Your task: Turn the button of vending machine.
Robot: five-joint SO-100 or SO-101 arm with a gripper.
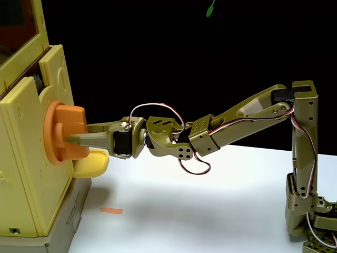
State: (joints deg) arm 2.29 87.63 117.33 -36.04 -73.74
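The vending machine point(26, 174) is a pale-yellow plastic toy at the left of the fixed view, with a yellow-framed window at its top. Its button point(71, 134), an orange round knob with a thick raised bar, sticks out of the machine's front. My olive-green gripper point(73, 134) reaches in from the right and its two fingers straddle the raised bar, one finger point(87, 139) lying across the front of it and the other above. The jaws are closing on the bar. A small yellow tray point(92, 162) sits just below the knob.
The machine stands on a grey box point(71, 216) at the left of the white table point(200, 211). A small orange tag point(111, 211) lies on the table near the box. The arm's base point(308, 211) stands at the right edge.
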